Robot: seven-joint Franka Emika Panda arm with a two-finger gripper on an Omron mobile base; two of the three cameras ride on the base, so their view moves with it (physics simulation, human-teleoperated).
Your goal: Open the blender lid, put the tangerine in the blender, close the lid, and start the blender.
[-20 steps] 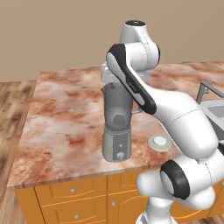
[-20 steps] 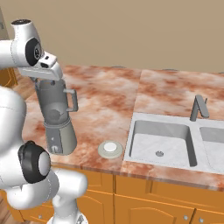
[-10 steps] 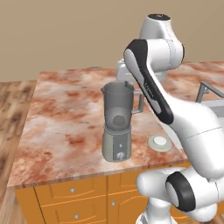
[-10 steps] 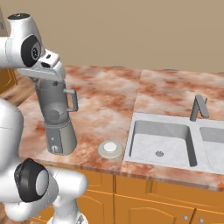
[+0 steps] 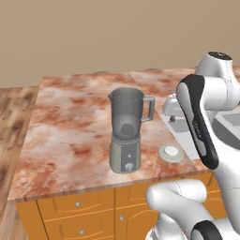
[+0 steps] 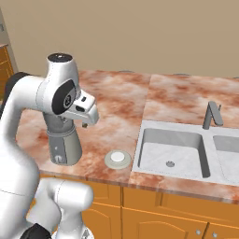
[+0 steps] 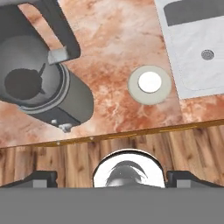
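Note:
The blender point(image 5: 125, 140) stands near the counter's front edge, its smoky jar open at the top point(image 7: 27, 83). A dark round shape point(image 5: 126, 129) lies low in the jar; I cannot tell whether it is the tangerine. The blender lid point(image 5: 170, 152) lies flat on the counter to the blender's right, also in the hand view point(image 7: 149, 83) and the right base view point(image 6: 117, 158). My gripper point(image 6: 85, 122) hangs in the air beside the jar's handle, above the blender and lid. It is open, its fingertips point(image 7: 41, 178) far apart, holding nothing.
A double sink point(image 6: 172, 147) with a grey faucet point(image 6: 211, 115) is set into the marble counter point(image 5: 70, 126) right of the lid. The counter's front edge point(image 7: 131, 133) runs under the hand, with wooden floor below it. Orange cabinets point(image 5: 79, 211) sit beneath.
The arm has swung right. The hand has left its place over the jar's mouth and now hangs to the right of the jar. Blender and lid have stayed put.

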